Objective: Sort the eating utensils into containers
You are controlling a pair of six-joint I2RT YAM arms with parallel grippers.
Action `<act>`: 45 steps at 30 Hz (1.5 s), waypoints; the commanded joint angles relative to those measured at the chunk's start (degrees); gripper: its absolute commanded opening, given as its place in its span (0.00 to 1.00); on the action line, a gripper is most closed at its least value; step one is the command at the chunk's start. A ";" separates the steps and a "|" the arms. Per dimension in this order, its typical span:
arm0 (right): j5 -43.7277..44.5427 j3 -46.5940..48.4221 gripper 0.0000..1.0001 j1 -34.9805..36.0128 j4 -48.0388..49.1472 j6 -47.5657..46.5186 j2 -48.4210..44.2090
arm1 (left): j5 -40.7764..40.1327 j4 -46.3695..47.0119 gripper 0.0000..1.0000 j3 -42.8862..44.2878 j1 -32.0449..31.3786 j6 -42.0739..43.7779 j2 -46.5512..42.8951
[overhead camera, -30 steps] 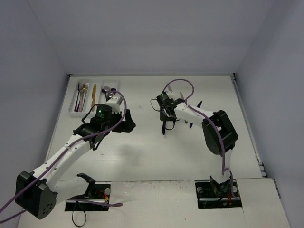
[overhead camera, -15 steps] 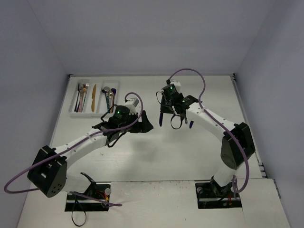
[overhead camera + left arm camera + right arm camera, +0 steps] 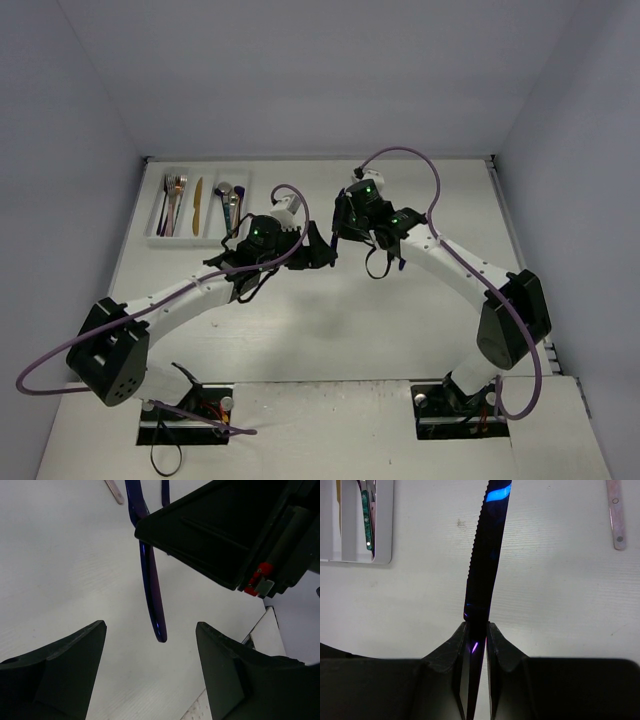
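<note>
My right gripper (image 3: 476, 627) is shut on a dark blue knife (image 3: 487, 545), its serrated blade pointing away from the wrist camera above the table. In the top view the right gripper (image 3: 339, 228) is at mid-table. My left gripper (image 3: 318, 247) is right beside it, open and empty. In the left wrist view the knife's handle (image 3: 152, 595) hangs between the open left gripper (image 3: 150, 625), touching neither finger. The white tray (image 3: 157, 232) lies at the far left with several utensils in its three compartments.
A pink-handled utensil (image 3: 616, 515) lies on the table to the right of the knife and also shows in the left wrist view (image 3: 114, 490). The tray's corner (image 3: 382, 559) holds a teal-handled utensil (image 3: 366, 520). Another dark utensil (image 3: 399, 262) lies under the right arm.
</note>
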 commanded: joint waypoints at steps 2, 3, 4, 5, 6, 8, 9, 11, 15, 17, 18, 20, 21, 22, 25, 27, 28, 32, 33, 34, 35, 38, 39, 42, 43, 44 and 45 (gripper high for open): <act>-1.53 -0.66 0.00 0.56 6.38 2.55 -4.90 | 1.21 7.01 0.66 4.30 -1.00 -2.32 2.27; -1.59 -0.77 0.00 0.56 6.66 2.78 -5.12 | 1.21 7.18 0.65 4.58 -1.22 -2.38 2.78; -1.65 -1.13 0.00 0.56 6.85 3.03 -5.31 | 1.27 7.36 0.63 4.89 -1.35 -2.56 3.34; -1.68 -1.53 0.00 0.56 7.13 3.22 -5.51 | 1.30 7.61 0.60 5.11 -1.48 -2.80 3.75; -1.68 -1.88 0.00 0.56 7.43 3.45 -5.74 | 1.30 7.88 0.57 5.32 -1.58 -3.05 4.14; -1.82 -2.42 0.00 0.56 8.04 4.10 -6.48 | 1.37 8.34 0.49 5.77 -1.72 -3.38 4.91; -1.91 -2.65 0.00 0.50 8.23 4.25 -6.74 | 1.39 8.47 0.43 5.94 -1.82 -3.55 5.18; -1.94 -3.01 0.00 0.56 8.49 4.48 -7.10 | 1.19 8.94 0.35 6.20 -1.86 -3.84 5.55; -1.94 -3.41 0.00 0.56 10.02 4.55 -7.33 | 1.21 9.74 0.13 6.36 -1.94 -4.14 5.62; -1.94 -3.86 0.00 0.48 10.32 4.62 -7.03 | 1.14 9.74 0.02 6.43 -1.94 -3.99 5.47; -1.94 -3.94 0.00 0.53 10.37 4.64 -6.98 | 1.07 9.74 0.00 6.33 -1.94 -3.96 5.33; -1.92 -4.05 0.02 0.54 10.37 4.61 -6.75 | 0.49 9.71 0.00 5.89 -1.94 -3.94 4.82; -1.87 -4.10 0.06 0.49 10.37 4.57 -6.66 | 0.13 9.67 0.00 5.66 -1.94 -3.89 4.64; -1.63 -4.11 0.13 0.47 10.37 4.50 -6.63 | -0.24 9.65 0.00 5.17 -1.89 -3.83 4.30; -0.82 -4.13 0.34 0.17 10.30 3.95 -6.63 | -1.16 9.58 0.00 3.31 -1.41 -3.63 3.14; -0.55 -4.23 0.39 -0.27 10.28 3.57 -6.68 | -1.25 9.56 0.00 2.24 -0.71 -3.89 2.59; -0.42 -4.43 0.42 -0.87 10.21 3.24 -6.88 | -1.04 9.53 0.00 1.28 0.56 -4.15 2.10; -1.76 -6.04 0.52 -5.30 10.02 1.83 -8.29 | 0.50 8.61 0.00 -2.16 5.42 -4.40 -0.17; -1.92 -6.98 0.55 -7.42 9.79 0.82 -8.99 | 1.13 6.97 0.00 -2.63 7.85 -3.55 -1.11; -1.94 -7.58 0.56 -8.73 9.55 0.20 -9.50 | 1.42 4.56 0.00 -2.69 10.64 -2.20 -1.65; -1.94 -8.12 0.56 -9.95 9.29 -0.40 -9.95 | 1.67 3.94 0.00 -2.56 11.33 -1.86 -2.16; -1.94 -10.29 0.57 -14.50 7.25 -3.13 -11.49 | 2.91 -4.31 0.00 -0.96 20.08 3.44 -4.41; -1.94 -11.10 0.58 -15.94 6.72 -3.67 -12.22 | 3.17 -6.02 0.00 -0.24 21.95 4.62 -4.55; -1.94 -12.61 0.58 -17.89 6.24 -4.97 -13.28 | 5.81 -10.24 0.00 2.78 28.76 8.39 -3.58; -2.45 -13.08 0.58 -18.37 6.21 -5.16 -13.44 | 6.85 -11.54 0.00 3.87 31.54 9.39 -2.71; -3.22 -13.62 0.58 -18.84 6.18 -5.35 -13.52 | 7.98 -13.32 0.00 5.19 33.87 10.48 -1.58; -3.82 -14.05 0.57 -19.24 6.15 -5.53 -13.53 | 9.10 -14.65 0.00 6.55 36.23 11.45 -0.28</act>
